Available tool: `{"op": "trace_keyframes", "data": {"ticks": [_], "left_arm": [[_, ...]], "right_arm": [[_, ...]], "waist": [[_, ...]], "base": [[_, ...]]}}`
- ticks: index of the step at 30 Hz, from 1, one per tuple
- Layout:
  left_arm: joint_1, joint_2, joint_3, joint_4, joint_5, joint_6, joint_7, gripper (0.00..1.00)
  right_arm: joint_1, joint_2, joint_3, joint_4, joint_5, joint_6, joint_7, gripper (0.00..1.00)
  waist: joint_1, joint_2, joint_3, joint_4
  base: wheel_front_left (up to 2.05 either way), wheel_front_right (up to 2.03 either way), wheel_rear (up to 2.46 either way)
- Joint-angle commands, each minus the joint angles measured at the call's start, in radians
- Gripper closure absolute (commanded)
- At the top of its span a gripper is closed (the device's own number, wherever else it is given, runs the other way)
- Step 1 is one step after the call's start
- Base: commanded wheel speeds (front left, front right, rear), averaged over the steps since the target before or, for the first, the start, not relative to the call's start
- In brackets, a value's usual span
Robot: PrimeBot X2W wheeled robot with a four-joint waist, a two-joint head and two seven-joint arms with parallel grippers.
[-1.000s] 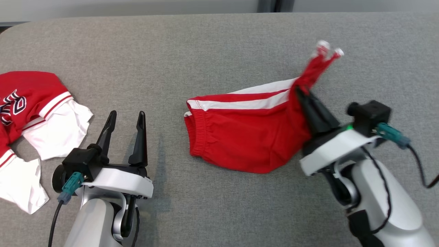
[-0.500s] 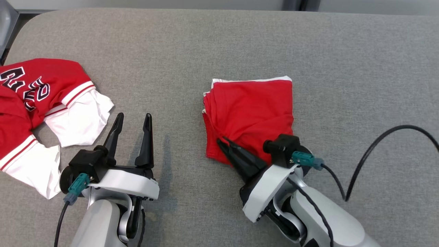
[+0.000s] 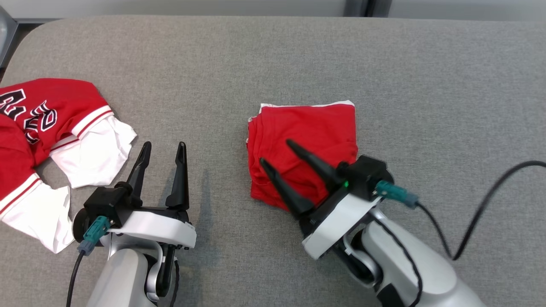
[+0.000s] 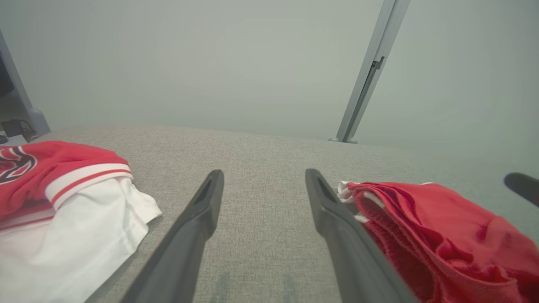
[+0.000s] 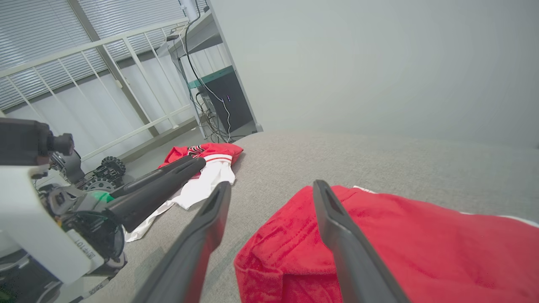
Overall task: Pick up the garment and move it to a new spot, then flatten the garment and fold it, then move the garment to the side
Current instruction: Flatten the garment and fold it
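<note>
Your garment (image 3: pixel 307 136), a pair of red shorts with a thin white edge showing along its far side, lies folded into a compact, roughly square stack near the middle of the grey padded surface (image 3: pixel 273 55); you see its layered edges on the side facing the left arm, and in the left wrist view the same stack (image 4: pixel 442 227) sits just beside the left arm's inner finger. Your right gripper (image 3: pixel 276 152) stands wide apart and grips nothing; in the head view both dark fingers slant up over the near left corner of the stack; from the right wrist view (image 5: pixel 273 184) one finger lies over the red cloth (image 5: pixel 421 240) and the other over bare grey fabric just past the cloth's edge; you cannot tell whether either finger touches the cloth. Your left gripper (image 3: pixel 164 145) is also spread wide and empty, fingers pointing away from the robot, parked between the garment and a red and white jersey (image 3: pixel 51 115); the jersey lies crumpled at the left edge of the surface, well apart from the shorts. A black cable (image 3: pixel 490 200) loops from the right wrist across the surface to the right.
</note>
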Motion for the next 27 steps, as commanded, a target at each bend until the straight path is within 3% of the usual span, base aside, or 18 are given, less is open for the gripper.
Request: {"op": "trace_keyframes", "data": {"ticks": [1,17,27], "left_arm": [[0.001,0.009,0.003,0.000,0.000,0.004,-0.004,0.00],[0.053,0.045,0.034,-0.041,0.008,0.026,-0.004,0.00],[0.133,0.059,0.022,-0.088,0.015,0.043,0.011,0.00]], "right_arm": [[0.003,-0.013,-0.021,-0.009,-0.013,0.000,-0.011,0.00],[0.260,-0.105,-0.591,-0.178,-0.206,0.000,-0.001,0.00],[0.417,-0.085,-0.697,-0.262,-0.247,0.000,0.069,0.00]], "waist": [[0.0000,-0.0001,-0.009,-0.007],[0.0000,-0.0001,-0.066,-0.057],[0.0000,-0.0001,-0.146,-0.071]], "base": [[0.00,0.00,0.00],[0.00,0.00,0.00],[0.00,0.00,0.00]]}}
